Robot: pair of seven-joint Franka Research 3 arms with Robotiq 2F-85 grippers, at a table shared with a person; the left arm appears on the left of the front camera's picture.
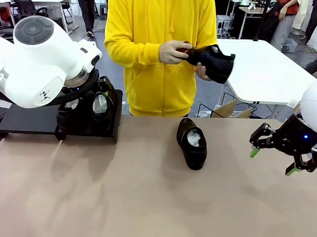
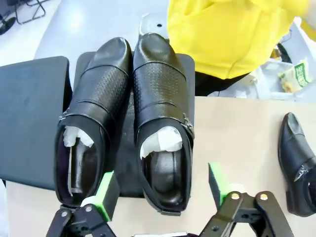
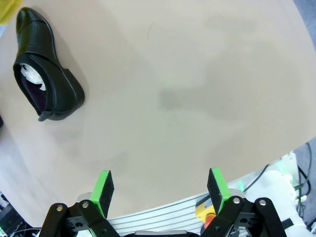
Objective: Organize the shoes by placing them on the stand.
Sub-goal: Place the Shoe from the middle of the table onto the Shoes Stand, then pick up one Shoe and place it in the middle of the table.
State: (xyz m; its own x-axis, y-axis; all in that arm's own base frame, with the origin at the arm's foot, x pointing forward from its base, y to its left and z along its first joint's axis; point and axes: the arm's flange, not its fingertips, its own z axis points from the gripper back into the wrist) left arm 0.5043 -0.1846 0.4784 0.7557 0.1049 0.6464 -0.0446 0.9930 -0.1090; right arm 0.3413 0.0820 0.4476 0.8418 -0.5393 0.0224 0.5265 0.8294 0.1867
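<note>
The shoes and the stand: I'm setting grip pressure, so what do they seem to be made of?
The shoes look like glossy black leather, possibly synthetic: sheen on the toes, fine perforated grain across the vamps. Their stuffing looks like crumpled white paper. The stand looks matte black, no glare; painted metal or plastic, I cannot tell.
</note>
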